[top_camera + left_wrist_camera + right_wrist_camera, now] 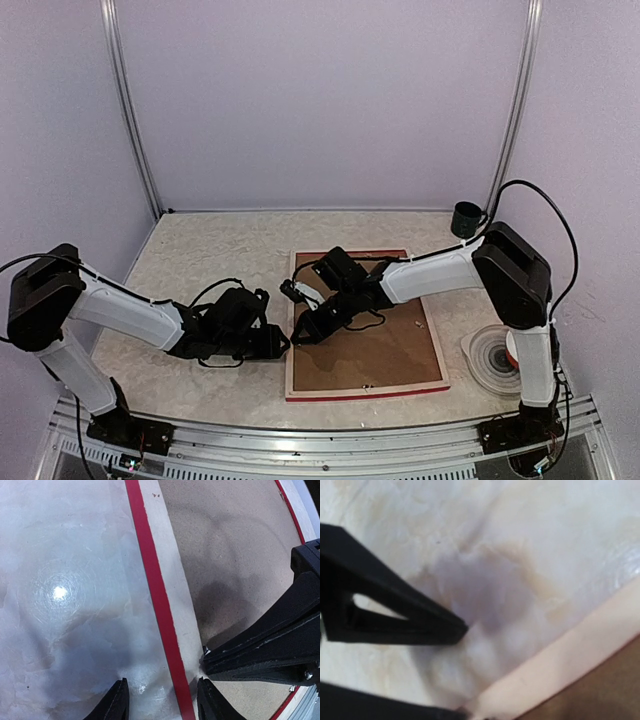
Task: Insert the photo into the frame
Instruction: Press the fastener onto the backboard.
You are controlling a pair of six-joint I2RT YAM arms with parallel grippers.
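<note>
Starting with the frame (368, 392): lies back-up on the table (200, 260), just right of centre, red rim outermost, pale wood inside that, a brown backing board (385, 345) filling the opening. Looks close to square from above, so hard to call the long axis; sits roughly squared to the table's near edge. No sign of the photo in any view; cannot tell whether tucked under the board or somewhere out of sight.

Meeting at the frame's left side, toward its near corner: both grippers. Left gripper (162, 702) sits on the table side, jaws about half open and holding nothing, one finger over bare table, the other over the pale wood, straddling the red rim. Right gripper (206, 660) reaches across the board from the right, jaws shut on nothing, tip set where board meets pale wood, just ahead of the left fingers.

Judging from that: left arm nearer the outer rim, better placed to pinch or steady that side; right arm better placed to pry at the board. Most likely needs the board out before any print goes in. Well apart to the right: a dark cup (465, 218) at the far edge and a round ringed disc (492, 358).
</note>
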